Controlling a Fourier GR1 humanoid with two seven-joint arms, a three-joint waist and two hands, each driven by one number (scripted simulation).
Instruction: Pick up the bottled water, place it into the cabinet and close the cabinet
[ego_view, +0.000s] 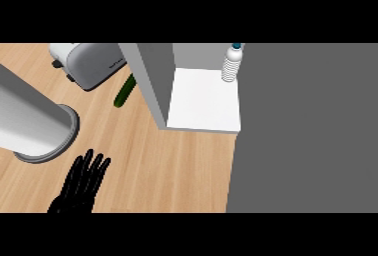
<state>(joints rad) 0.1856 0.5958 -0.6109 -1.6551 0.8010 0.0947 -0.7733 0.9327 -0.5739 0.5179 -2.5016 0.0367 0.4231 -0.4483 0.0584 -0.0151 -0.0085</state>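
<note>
1. Head view: the left hand (80, 184) rests low at the left on the wooden table (162, 165), fingers (90, 162) straight, slightly spread and holding nothing.
2. A large grey cylinder (29, 120) stands above the hand; a toaster (88, 62) and a dark green cucumber (124, 91) lie further back.
3. The cabinet (151, 80) stands open, showing a white shelf (203, 102).
4. The bottled water (232, 62), clear and ribbed with a blue cap, stands upright at the shelf's back right corner.
5. A grey panel (310, 130) fills the right; whether it is the cabinet's door cannot be told.
</note>
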